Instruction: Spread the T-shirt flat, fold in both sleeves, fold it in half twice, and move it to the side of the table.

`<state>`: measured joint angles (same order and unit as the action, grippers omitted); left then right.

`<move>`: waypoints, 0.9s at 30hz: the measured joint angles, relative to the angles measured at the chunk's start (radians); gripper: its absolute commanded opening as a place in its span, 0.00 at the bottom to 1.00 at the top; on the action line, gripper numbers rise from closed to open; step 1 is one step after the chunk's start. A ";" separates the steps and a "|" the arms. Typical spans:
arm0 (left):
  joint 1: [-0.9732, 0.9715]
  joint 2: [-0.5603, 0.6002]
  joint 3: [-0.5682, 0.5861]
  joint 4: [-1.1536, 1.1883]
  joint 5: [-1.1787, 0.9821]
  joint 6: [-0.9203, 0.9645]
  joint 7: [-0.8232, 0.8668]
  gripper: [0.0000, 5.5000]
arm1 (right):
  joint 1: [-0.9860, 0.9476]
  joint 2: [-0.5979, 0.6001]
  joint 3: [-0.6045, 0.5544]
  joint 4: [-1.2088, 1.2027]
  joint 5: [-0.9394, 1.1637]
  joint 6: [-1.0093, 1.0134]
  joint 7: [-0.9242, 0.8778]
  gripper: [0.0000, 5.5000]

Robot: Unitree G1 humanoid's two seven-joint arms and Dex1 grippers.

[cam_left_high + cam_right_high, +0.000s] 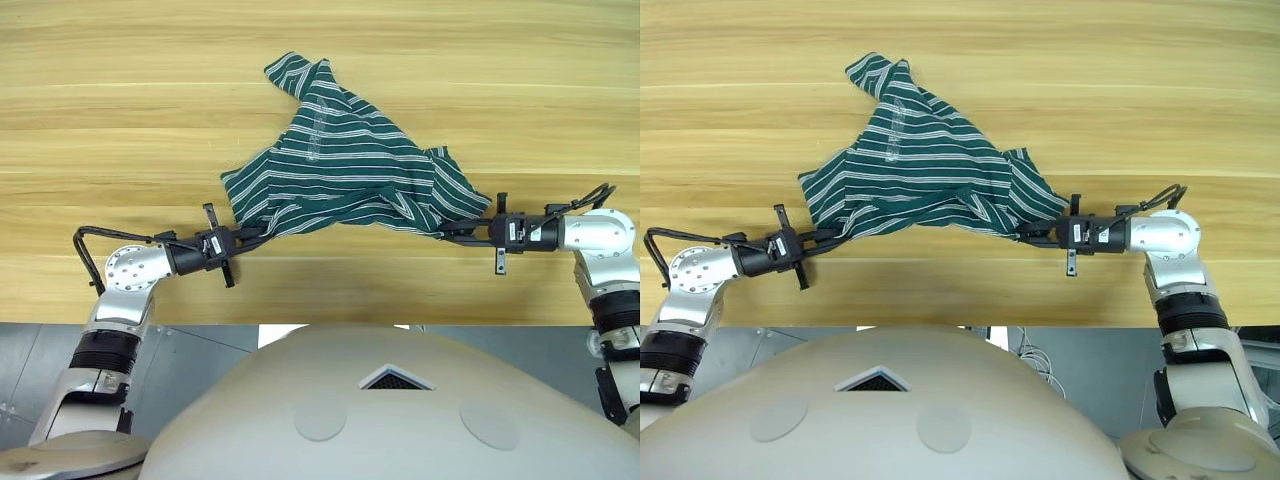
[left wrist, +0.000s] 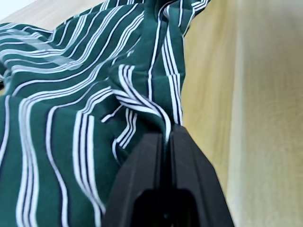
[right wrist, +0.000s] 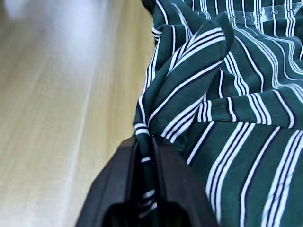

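A dark green T-shirt (image 1: 340, 160) with white stripes lies bunched and wrinkled on the wooden table (image 1: 120, 120), one end trailing toward the far side. My left gripper (image 1: 255, 233) is shut on the shirt's near left corner (image 2: 142, 109). At the near right corner, my right gripper (image 1: 447, 232) is shut on a fold of the fabric (image 3: 156, 118). The cloth hangs stretched between the two grippers close to the table's front edge. Both wrist views show black fingers pinched tight on striped cloth.
Bare wood surrounds the shirt on the left, right and far side. The table's front edge (image 1: 300, 322) runs just below both arms, with grey floor beyond it.
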<state>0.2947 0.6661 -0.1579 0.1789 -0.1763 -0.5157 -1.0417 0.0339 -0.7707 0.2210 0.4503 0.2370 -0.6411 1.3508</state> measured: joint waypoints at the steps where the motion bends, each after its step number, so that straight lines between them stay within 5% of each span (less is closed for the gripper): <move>1: 0.003 0.000 0.000 -0.009 0.000 0.009 0.006 0.00 | -0.001 -0.003 0.003 0.000 0.000 0.000 0.000 0.22; 5: 0.022 0.000 -0.001 -0.046 0.001 0.032 0.033 0.00 | 0.010 -0.005 0.010 -0.055 -0.024 0.017 -0.042 0.29; 27: 0.076 0.002 -0.016 -0.112 -0.007 0.070 0.048 0.00 | 0.185 -0.048 -0.146 -0.517 0.034 0.443 -0.233 0.29</move>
<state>0.3705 0.6678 -0.1740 0.0668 -0.1837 -0.4462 -0.9937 0.2185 -0.8191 0.0747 -0.0664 0.2714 -0.1978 1.1173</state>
